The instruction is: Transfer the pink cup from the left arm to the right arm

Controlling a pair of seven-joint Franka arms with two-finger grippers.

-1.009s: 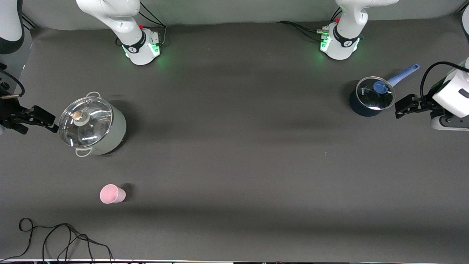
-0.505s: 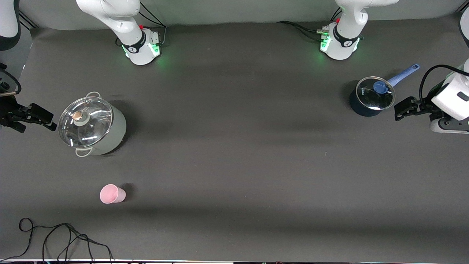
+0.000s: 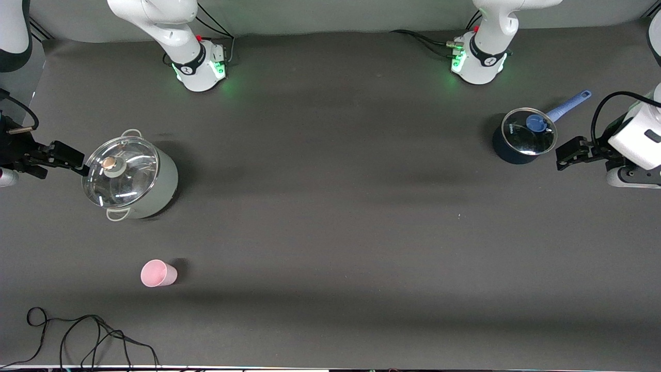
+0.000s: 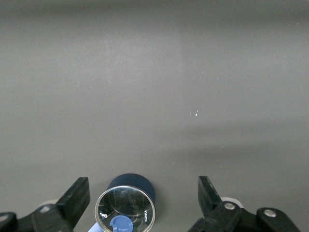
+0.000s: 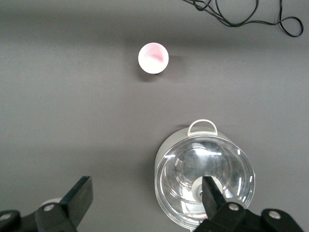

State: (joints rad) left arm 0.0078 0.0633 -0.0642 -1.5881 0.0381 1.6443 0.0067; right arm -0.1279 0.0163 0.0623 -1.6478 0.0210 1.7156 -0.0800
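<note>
Now right gripper (image 3: 64,155) shifted closer to lidded pot (image 3: 129,175).

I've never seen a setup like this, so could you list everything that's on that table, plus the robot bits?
small pale pink plastic cup: one, pink, upright, toward the right arm's end, nearer the front camera than the big pot.
large pale green metal pot with glass lid: one, toward the right arm's end.
small dark saucepan with blue handle and glass lid: one, toward the left arm's end.
loose black cable: one, at the table edge nearest the front camera.
dark grey table mat: one, under everything.
right pincer: black, open, empty, beside the big pot.
left pincer: black, open, empty, beside the saucepan.
</note>
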